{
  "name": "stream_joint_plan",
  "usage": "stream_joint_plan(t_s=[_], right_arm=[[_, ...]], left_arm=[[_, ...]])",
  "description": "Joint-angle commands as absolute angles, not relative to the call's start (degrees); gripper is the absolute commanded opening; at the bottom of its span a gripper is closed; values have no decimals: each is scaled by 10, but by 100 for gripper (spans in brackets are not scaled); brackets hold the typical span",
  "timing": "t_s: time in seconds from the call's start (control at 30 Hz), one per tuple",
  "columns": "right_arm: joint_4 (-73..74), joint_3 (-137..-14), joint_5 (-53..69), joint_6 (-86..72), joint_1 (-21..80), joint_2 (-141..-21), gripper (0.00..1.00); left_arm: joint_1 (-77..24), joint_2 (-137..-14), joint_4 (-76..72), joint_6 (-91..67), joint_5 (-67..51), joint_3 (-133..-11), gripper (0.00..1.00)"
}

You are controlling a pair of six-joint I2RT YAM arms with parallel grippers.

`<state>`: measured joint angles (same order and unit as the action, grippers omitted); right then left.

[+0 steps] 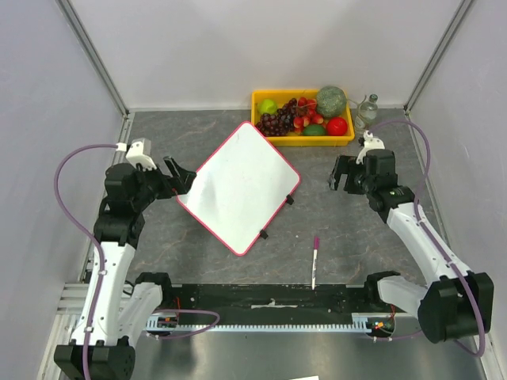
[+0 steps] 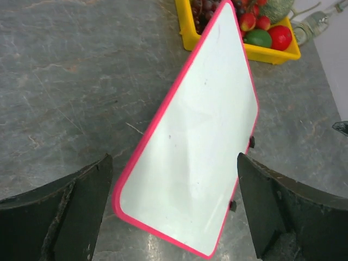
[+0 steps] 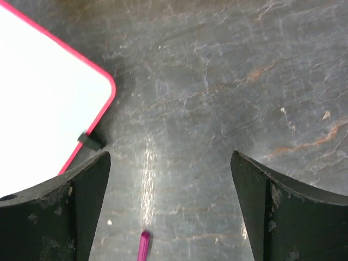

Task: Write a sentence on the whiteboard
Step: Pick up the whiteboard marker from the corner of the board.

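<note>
**Inspector:** Location of the whiteboard (image 1: 238,186)?

**Assistant:** Flat on the table (image 1: 356,229), central, turned cornerwise like a diamond. Its far corner sits just beside the yellow tray (image 1: 256,107). Only the overhead view shows that whole layout.

**Inspector:** Construction?

**Assistant:** Glossy white face, rounded corners, thin pink-red rim. Two small black clips (image 1: 289,199) sit on the edge facing the right arm. The right wrist view shows one clip close up, a blocky tab overhanging the rim.

**Inspector:** Left pincer (image 1: 181,175)?

**Assistant:** Spread wide, holding nothing. Its wrist view looks along the board and shows its face as nearly plain white. No finger touches the board's nearest corner; the pincer is well above the table.

**Inspector:** Right pincer (image 1: 337,176)?

**Assistant:** Likewise wide open and empty, over bare table to the right of the board and apart from it.

**Inspector:** Other items?

**Assistant:** A marker (image 1: 315,257), white barrel with magenta cap, lies on the table near the board's front corner, not touching it. The right wrist view shows only its magenta end. The tray holds dark grapes (image 1: 276,123) among other fruit. The wrist views show the table as grey, mottled and stone-like, with rusty veins.
</note>
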<state>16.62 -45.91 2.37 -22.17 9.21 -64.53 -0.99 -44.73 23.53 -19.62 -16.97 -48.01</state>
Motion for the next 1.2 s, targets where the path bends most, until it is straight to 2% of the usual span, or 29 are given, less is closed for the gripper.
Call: stream_joint_plan(t_s=[0.0,0.07,0.27,0.43,0.47,0.63,1.07,1.17], right_arm=[[277,-504,79,-203,110,-625,98],[335,-534,62,-194,141,-642,98],[428,-565,8,-199,246,-671,98],[439,-532,-15,-219,312,-719,97],[439,-527,-15,-222,320,-728,92],[452,-498,-27,-247,344,-738,79],[357,-415,52,-289,353,-799,60],[315,-394,69,-308,354,-814,46]], left_arm=[[-10,-412,284,-191,-249,-490,100],[-11,-396,294,-176,-291,-496,98],[-16,-401,385,-163,-305,-569,95],[-16,-396,399,-163,-333,-585,99],[-17,-397,397,-163,-342,-584,99],[-17,-417,399,-142,-371,-577,99],[-18,-397,335,-163,-410,-497,99],[-18,-402,337,-157,-410,-501,99]])
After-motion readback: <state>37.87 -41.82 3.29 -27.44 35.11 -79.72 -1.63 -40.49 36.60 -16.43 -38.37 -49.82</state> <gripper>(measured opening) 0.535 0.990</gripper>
